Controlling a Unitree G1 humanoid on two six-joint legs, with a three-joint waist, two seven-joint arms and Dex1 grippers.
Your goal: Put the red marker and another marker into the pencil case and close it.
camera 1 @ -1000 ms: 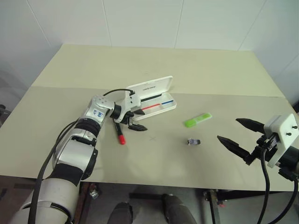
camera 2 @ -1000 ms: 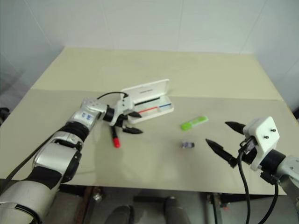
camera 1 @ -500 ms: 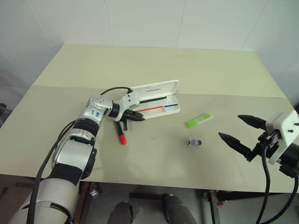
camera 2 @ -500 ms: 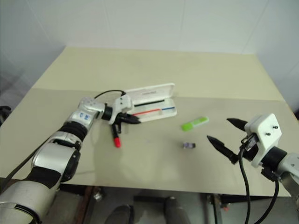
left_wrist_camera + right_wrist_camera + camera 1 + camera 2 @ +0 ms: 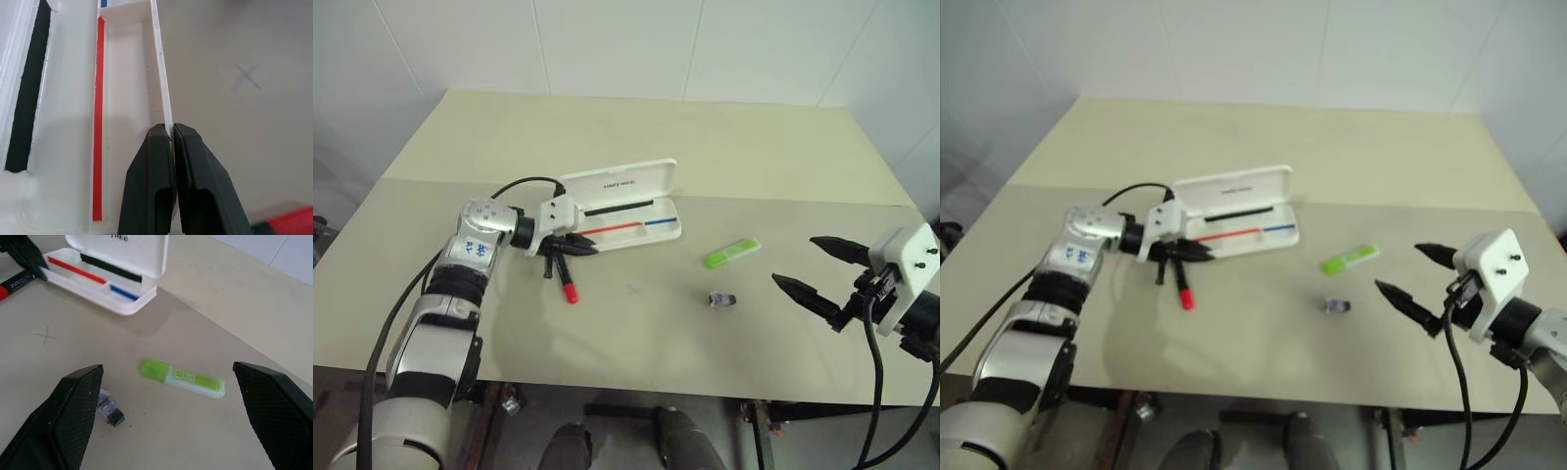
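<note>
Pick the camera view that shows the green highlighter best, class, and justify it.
The right wrist view: the green highlighter lies close and unobstructed between the open right gripper fingers, its label visible. Both eye views show it as a small green bar right of the pencil case.

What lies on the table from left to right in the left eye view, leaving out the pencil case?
Left gripper → red marker → green highlighter → right gripper. The small grey-purple object overlaps the highlighter's span, so it is left out.
</note>
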